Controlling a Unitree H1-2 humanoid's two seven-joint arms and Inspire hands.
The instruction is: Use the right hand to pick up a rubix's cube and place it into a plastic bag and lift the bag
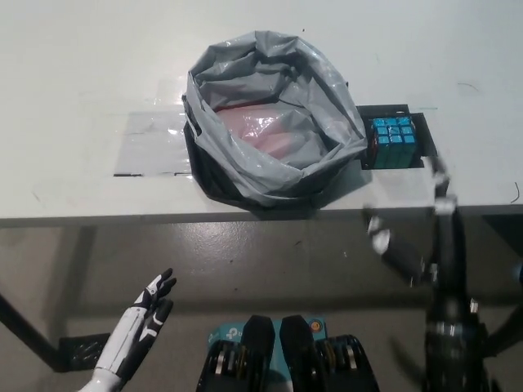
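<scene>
hovering blurred near the table (73, 171) edge, your right hand (413, 237) holds nothing, fingers spread; rubik's cube (394, 140) sits beside the grey plastic bag (274, 114); left hand (151, 304) rests low, released.

no readable txt or labels bar the logo on the teal box, no nos. anywhere

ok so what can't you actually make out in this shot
Head view, the only one:
- Right robot hand: motion-blurred, so open or shut can't be told.
- Inside the plastic bag: something pinkish shows, but glare and the bag's folds hide what it is.
- Rubik's cube: its top and front show; its far sides are hidden in the dark recess.
</scene>
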